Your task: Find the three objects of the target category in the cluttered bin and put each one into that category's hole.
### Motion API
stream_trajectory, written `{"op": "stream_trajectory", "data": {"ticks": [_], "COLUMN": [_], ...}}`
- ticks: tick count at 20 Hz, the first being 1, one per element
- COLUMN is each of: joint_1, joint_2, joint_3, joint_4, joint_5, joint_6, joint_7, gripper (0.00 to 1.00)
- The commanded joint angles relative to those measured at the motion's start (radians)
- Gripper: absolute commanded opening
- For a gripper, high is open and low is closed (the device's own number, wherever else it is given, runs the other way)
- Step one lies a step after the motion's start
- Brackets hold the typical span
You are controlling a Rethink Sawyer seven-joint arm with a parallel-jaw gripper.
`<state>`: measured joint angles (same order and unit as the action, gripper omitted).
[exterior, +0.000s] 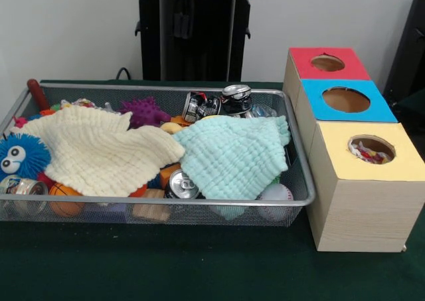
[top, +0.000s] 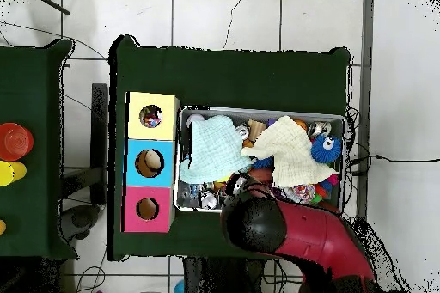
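The wire-mesh bin (exterior: 199, 202) stands on the green table and also shows in the overhead view (top: 258, 111). The cream waffle cloth (exterior: 99, 148) (top: 288, 152) and the mint-green waffle cloth (exterior: 232, 156) (top: 213, 150) lie spread on top of the clutter, edges touching. The yellow-topped hole (exterior: 372, 148) (top: 150, 118) shows white cloth with coloured patches inside it. Only my red and black arm (top: 275, 229) shows, over the bin's robot-side edge. The gripper itself is hidden.
A blue fuzzy ball with eyes (exterior: 20, 156) (top: 324, 149), a purple spiky ball (exterior: 143, 110), crushed cans (exterior: 219, 101), a can (exterior: 180, 185), a small basketball (exterior: 63, 193) and a baseball (exterior: 275, 193) fill the bin. The blue-topped hole (exterior: 346, 100) and red-topped hole (exterior: 327, 63) stand beyond the yellow one.
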<state>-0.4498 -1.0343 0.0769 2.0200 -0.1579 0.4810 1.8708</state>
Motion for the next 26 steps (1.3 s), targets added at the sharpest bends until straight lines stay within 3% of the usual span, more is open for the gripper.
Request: {"op": "stream_trajectory", "data": {"ticks": [1,11,17,26], "joint_1": [-0.100,-0.171,-0.209,-0.233], "joint_2": [-0.028,-0.025,0.043,0.150], "joint_3": [0.178,0.262,0.296,0.288], "joint_4": [0.099,0.101,0.064,-0.011], "joint_5": [-0.102,-0.171,-0.242,-0.376], "joint_6": [0.017,0.019,-0.030,-0.068], "joint_7": [-0.257,-0.203,-0.176,-0.129], "gripper": [0.00,0.00,0.00,0.00]}}
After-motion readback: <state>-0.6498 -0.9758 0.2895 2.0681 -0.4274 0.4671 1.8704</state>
